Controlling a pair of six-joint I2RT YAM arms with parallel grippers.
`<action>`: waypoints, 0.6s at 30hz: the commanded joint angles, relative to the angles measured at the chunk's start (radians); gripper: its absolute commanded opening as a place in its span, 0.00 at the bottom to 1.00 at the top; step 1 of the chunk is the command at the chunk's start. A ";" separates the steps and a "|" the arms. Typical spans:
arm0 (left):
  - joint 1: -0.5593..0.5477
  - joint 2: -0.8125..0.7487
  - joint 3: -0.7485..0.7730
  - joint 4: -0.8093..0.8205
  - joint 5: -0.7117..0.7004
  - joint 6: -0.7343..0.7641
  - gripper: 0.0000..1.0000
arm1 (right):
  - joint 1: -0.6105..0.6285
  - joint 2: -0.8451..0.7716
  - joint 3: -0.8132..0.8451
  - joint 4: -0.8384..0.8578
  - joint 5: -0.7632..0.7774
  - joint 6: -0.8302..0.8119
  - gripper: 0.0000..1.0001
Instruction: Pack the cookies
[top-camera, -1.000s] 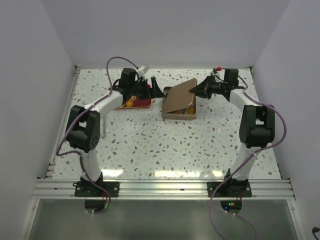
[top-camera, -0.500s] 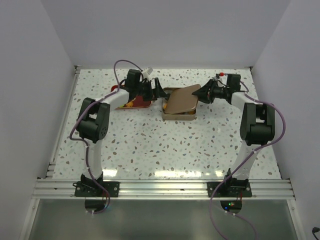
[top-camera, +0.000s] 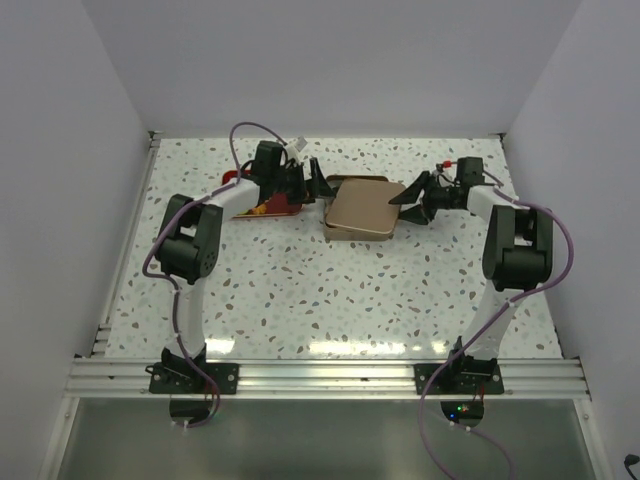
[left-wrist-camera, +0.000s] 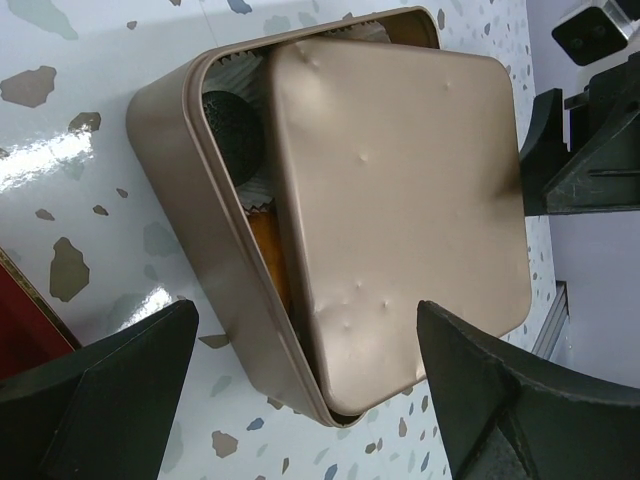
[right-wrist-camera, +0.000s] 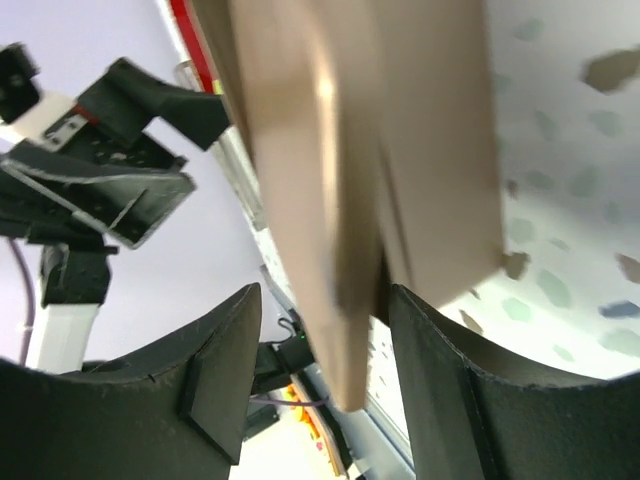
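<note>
The tan tin (top-camera: 358, 226) stands mid-table with its tan lid (top-camera: 362, 203) lying on top, slightly askew. Through the gap in the left wrist view I see the cookies: a black one (left-wrist-camera: 232, 125) and an orange one (left-wrist-camera: 268, 250) among white paper cups. My left gripper (top-camera: 318, 186) is open at the tin's left side, its fingers spread wide around the tin's near corner (left-wrist-camera: 340, 405). My right gripper (top-camera: 410, 197) is open at the lid's right edge; that lid edge (right-wrist-camera: 330, 250) sits loose between its fingers, with a gap on one side.
A red tray (top-camera: 270, 207) lies just left of the tin, under the left arm, and its corner (left-wrist-camera: 15, 320) shows in the left wrist view. White walls close in the speckled table (top-camera: 330, 290) on three sides.
The lid, held tilted up by the right gripper, has dropped flat onto the tin. The right gripper has opened and let it go. The left gripper has come down at the tin's left side.
</note>
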 joint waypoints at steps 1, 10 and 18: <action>-0.009 0.008 0.015 0.061 0.023 -0.012 0.96 | -0.011 -0.011 0.015 -0.105 0.076 -0.070 0.57; -0.009 -0.001 -0.011 0.068 0.029 -0.006 0.96 | -0.012 0.030 0.049 -0.149 0.136 -0.052 0.53; -0.009 -0.005 -0.033 0.076 0.032 -0.004 0.96 | -0.011 0.061 0.081 -0.146 0.149 -0.035 0.38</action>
